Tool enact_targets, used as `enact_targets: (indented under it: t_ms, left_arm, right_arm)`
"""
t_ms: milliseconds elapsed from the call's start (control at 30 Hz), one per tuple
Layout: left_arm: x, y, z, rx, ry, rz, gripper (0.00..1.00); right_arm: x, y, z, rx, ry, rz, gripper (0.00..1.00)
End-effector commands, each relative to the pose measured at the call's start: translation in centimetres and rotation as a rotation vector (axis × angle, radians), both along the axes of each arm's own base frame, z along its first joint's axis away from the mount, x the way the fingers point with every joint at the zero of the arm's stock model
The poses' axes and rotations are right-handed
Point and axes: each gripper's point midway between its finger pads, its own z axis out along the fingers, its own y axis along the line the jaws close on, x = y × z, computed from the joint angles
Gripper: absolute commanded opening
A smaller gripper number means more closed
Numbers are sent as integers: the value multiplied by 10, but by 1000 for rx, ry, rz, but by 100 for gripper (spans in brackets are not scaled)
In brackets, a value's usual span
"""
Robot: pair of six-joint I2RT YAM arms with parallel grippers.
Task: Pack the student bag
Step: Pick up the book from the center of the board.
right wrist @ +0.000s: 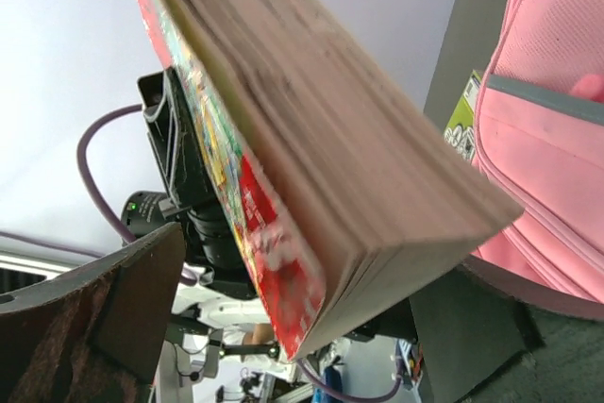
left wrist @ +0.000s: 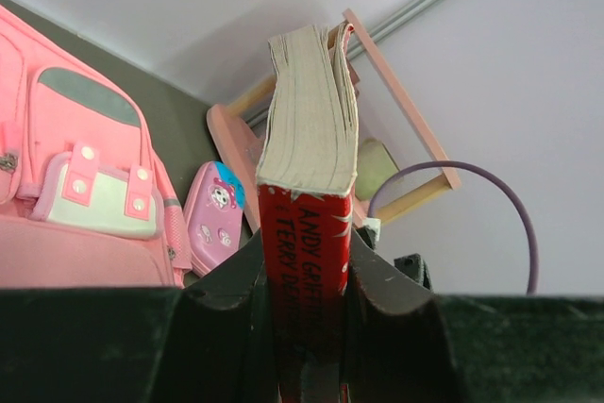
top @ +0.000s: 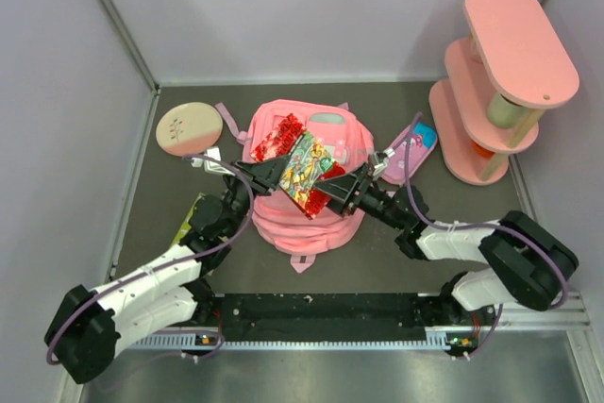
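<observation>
The left end effector [top: 269, 175] is clamped across both covers of a thick paperback book [top: 300, 169] near its spine. It holds the book in the air above the student bag [top: 311, 228], which lies flat on the surface [top: 387, 106] between the arms. The right end effector [top: 342, 188] has its jaws wide apart, straddling the book's opposite corner without pinching it. For a clean handover, the right should close squarely on both covers before the left lets go, so the heavy page block doesn't swing. I cannot tell whether the bag's main zipper is open.
</observation>
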Motion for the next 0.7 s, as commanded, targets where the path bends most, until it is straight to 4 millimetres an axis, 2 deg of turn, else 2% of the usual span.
enact_targets:
  t_ms: [0, 33, 133, 200, 267, 300, 367, 433, 500, 667]
  left_arm:
    - [-15, 8, 48, -124, -135, -37, 0]
    - [-17, 7, 48, -126, -138, -49, 0]
    - [-17, 8, 44, -133, -129, -50, 0]
    - [-18, 10, 42, -137, -128, -43, 0]
    - [-17, 13, 40, -130, -123, -29, 0]
    - [-17, 14, 40, -129, -124, -27, 0]
    - [-16, 15, 39, -122, -122, -19, 0]
    - [-15, 14, 39, -117, -120, -17, 0]
    - [-12, 14, 34, -103, -108, -9, 0]
    - [-5, 13, 24, -40, -69, 11, 0]
  right_arm:
    - [-7, 6, 60, 201, -155, 50, 92]
    - [-3, 10, 53, 203, -131, 57, 90]
    - [-3, 11, 64, 259, -152, 71, 83]
    - [-3, 10, 65, 282, -161, 68, 73]
    - [-3, 6, 65, 282, -165, 50, 70]
    - [-2, 5, 64, 281, -165, 44, 61]
    - [-2, 4, 64, 279, -168, 35, 56]
    - [-4, 5, 64, 278, -170, 47, 38]
    - [-4, 5, 66, 284, -177, 52, 26]
    - [-6, 0, 66, 277, -194, 26, 11]
